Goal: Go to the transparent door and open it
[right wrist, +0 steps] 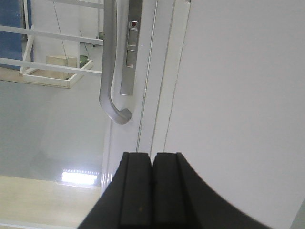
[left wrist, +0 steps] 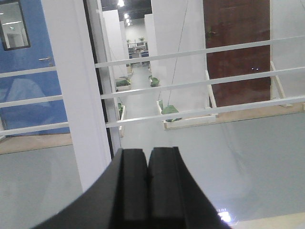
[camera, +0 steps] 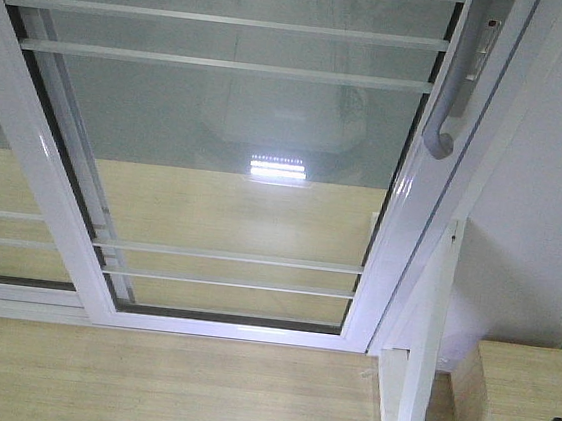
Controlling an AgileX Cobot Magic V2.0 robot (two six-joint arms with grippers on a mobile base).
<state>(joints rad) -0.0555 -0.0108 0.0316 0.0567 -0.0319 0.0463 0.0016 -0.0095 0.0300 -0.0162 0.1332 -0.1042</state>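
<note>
The right claw point(right wrist: 152, 156) has its fingers pressed together on nothing, and so does the left claw point(left wrist: 147, 153). The glass door point(camera: 246, 157) fills the front view and looks closed. Its hooked handle point(right wrist: 108, 71) sits just above the right claw, which should part its fingers, rise and close squarely on the bar before sliding the door sideways.

Door point(camera: 235, 166): tall clear-glass panel in a white frame, upright, at centre of the front view. Thin white horizontal bars point(camera: 225, 22) cross the glass high and low. A pale handle point(camera: 453, 88), hooked at its lower end, sits on the right stile point(camera: 399, 233) beside a narrow lock plate point(right wrist: 129, 62). The stile lies against the right jamb, with no gap visible.
</note>
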